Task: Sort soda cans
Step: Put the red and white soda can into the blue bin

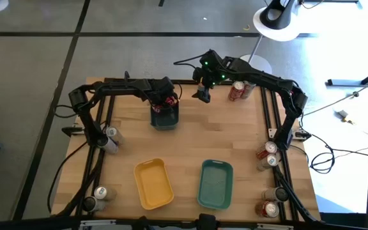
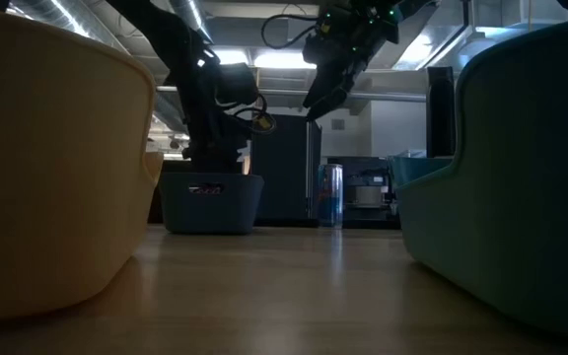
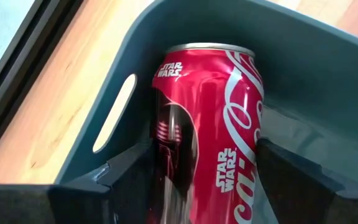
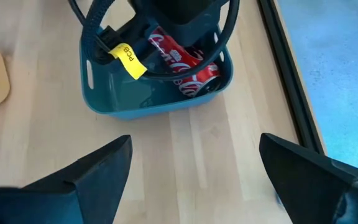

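My left gripper point(image 1: 163, 104) reaches down into the dark blue tray point(image 1: 165, 119) at the far middle of the table, shut on a red soda can point(image 3: 209, 118) with white lettering. The right wrist view shows that red can point(image 4: 199, 79) in the tray under the left gripper. My right gripper point(image 1: 202, 94) hangs open above the table just right of the tray, with nothing between its fingers point(image 4: 98, 168). Other soda cans stand along the table's left side point(image 1: 110, 135) and right side point(image 1: 268, 153), and at the far right point(image 1: 237, 91). My left gripper pinches the red can by its two opposite sides point(image 3: 166, 168) between its two fingers point(image 3: 126, 180). The fingers slant steeply down and lie along the can. The can's silver-rimmed end point(image 3: 207, 47) points away into the tray. Whether it rests on the tray's floor I cannot tell.
A yellow tray point(image 1: 153, 184) and a teal tray point(image 1: 215, 184) lie side by side near the front edge. Dark frame rails point(image 1: 98, 147) run along both sides of the table. Bare wood lies between the blue tray and the two front trays.
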Action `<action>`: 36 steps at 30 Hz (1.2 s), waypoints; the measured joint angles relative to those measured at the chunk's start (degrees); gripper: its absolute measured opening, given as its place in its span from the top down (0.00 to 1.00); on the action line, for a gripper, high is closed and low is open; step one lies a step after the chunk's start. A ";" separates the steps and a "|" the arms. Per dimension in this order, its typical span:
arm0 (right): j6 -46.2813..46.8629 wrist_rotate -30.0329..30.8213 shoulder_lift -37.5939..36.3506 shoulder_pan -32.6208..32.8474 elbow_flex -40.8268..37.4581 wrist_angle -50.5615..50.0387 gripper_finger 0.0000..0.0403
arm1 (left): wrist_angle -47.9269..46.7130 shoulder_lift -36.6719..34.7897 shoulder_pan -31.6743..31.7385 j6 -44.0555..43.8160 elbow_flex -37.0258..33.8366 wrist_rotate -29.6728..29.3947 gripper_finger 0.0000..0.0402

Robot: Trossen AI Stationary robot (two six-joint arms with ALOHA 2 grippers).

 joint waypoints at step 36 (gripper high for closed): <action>0.66 0.01 0.02 -0.02 0.00 0.01 0.13 | 0.97 0.26 0.72 -4.23 -0.15 0.43 0.35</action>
